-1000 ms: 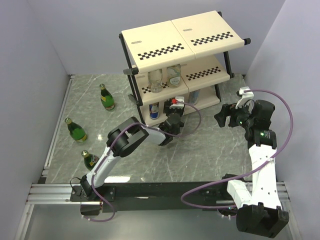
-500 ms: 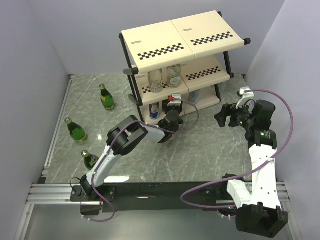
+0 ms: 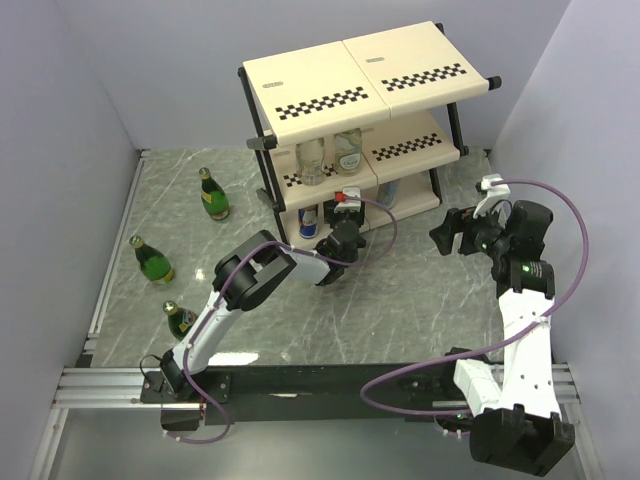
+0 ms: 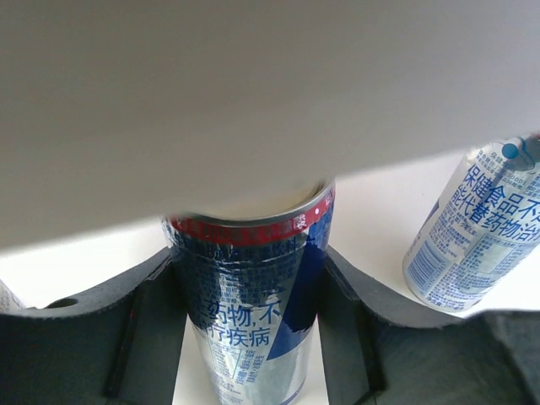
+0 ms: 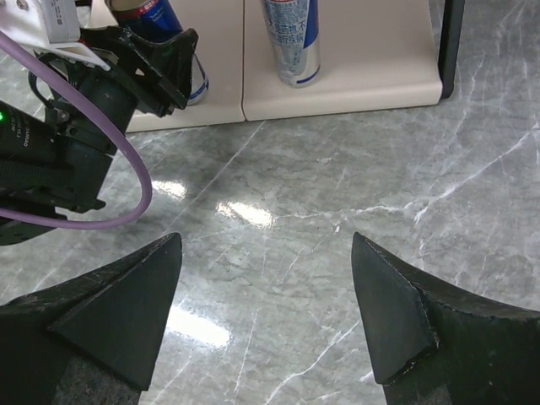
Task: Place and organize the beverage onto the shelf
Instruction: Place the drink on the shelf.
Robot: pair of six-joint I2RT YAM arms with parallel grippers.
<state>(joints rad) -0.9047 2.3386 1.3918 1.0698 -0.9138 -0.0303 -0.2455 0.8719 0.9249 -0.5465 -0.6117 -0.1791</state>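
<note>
My left gripper [image 3: 343,231] reaches under the shelf [image 3: 400,60] and is shut on a slim silver-and-blue can [image 4: 249,304], with both dark fingers [image 4: 143,321] against its sides. The can stands upright over the bottom cream panel [image 4: 380,211], below the middle panel. A second can [image 4: 477,228] stands to its right and a third can [image 3: 308,222] to its left. Two clear bottles [image 3: 312,160] stand on the middle tier. Three green bottles [image 3: 212,195] [image 3: 153,260] [image 3: 180,320] stand on the floor at left. My right gripper [image 3: 450,232] is open and holds nothing, right of the shelf.
The right wrist view looks over marble floor [image 5: 337,186] toward the shelf's bottom panel [image 5: 363,76], a black post [image 5: 447,42] and the left arm's purple cable [image 5: 135,177]. Grey walls close in on both sides.
My left gripper has pushed a little further up and left with the can, deeper under the shelf. The right arm has barely moved.
</note>
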